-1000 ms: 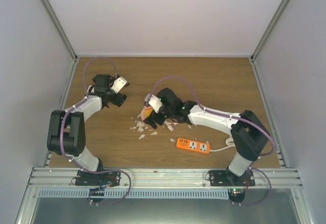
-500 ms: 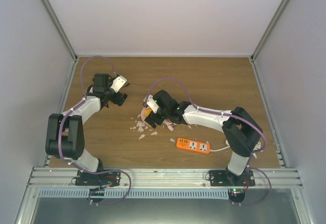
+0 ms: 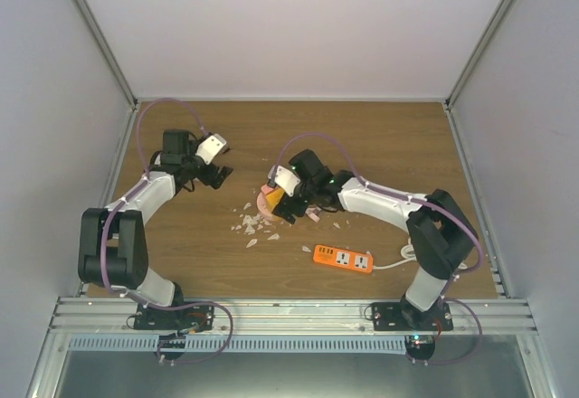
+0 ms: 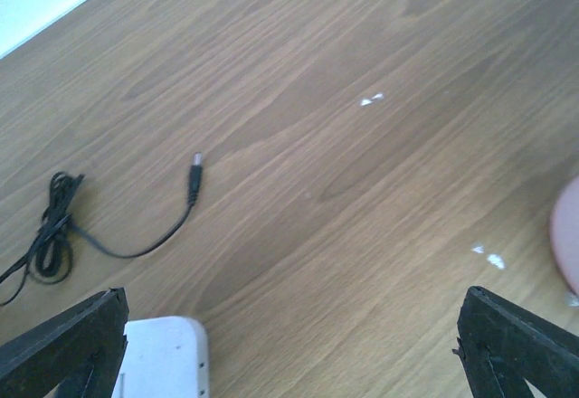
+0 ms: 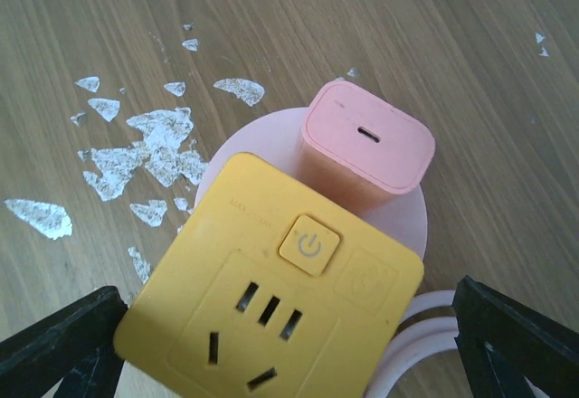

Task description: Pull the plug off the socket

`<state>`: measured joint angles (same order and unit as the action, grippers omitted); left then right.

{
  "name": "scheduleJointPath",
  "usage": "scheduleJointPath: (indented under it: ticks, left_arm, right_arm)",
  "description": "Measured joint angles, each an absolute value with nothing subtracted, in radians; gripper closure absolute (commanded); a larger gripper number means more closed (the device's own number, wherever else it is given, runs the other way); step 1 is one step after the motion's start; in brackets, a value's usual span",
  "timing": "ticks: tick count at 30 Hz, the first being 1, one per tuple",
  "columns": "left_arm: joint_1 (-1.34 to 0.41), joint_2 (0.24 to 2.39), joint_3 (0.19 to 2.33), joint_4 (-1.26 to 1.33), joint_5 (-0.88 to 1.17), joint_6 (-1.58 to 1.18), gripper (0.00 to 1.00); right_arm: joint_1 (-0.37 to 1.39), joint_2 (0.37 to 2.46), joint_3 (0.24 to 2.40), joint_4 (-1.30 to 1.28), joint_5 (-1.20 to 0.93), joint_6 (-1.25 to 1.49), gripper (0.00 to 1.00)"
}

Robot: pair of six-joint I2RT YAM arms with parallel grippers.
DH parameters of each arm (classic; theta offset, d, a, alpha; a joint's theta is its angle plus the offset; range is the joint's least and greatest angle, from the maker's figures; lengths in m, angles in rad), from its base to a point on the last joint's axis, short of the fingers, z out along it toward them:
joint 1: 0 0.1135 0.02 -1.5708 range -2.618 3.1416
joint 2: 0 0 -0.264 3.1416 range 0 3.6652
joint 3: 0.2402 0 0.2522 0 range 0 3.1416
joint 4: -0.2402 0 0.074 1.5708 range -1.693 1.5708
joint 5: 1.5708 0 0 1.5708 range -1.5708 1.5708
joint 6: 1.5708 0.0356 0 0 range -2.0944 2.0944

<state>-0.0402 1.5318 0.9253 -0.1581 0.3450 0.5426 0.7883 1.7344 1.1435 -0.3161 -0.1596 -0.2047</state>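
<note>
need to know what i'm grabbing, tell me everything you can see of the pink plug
The pink plug is a rounded block, matte plastic by the look, with one narrow oval port in the face turned to the wrist camera. It stands against the far edge of the yellow socket, over a round pink base; its prongs are hidden. Nothing grips it: the right fingers stand wide apart, not touching it.

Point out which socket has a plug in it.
The yellow socket, with the pink plug attached; the orange strip has nothing plugged in.
</note>
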Motion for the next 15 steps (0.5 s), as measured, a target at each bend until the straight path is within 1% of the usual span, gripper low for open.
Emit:
scheduleJointPath:
  ticks: [5, 8, 12, 15]
  left_arm:
    - [-0.037, 1.518, 0.925, -0.185, 0.459, 0.567, 0.01]
    - [-0.037, 1.502, 0.925, -0.206, 0.518, 0.582, 0.01]
    - [-0.037, 1.476, 0.920, -0.214, 0.567, 0.604, 0.01]
    - [-0.037, 1.456, 0.910, -0.215, 0.586, 0.613, 0.01]
  right_arm:
    - [0.715, 1.707, 1.143, -0.349, -0.254, -0.267, 0.08]
    - [0.679, 1.702, 1.143, -0.362, -0.291, -0.303, 0.09]
    - [0.647, 1.702, 1.143, -0.368, -0.299, -0.331, 0.04]
    - [0.640, 1.702, 1.143, -0.367, -0.316, -0.335, 0.03]
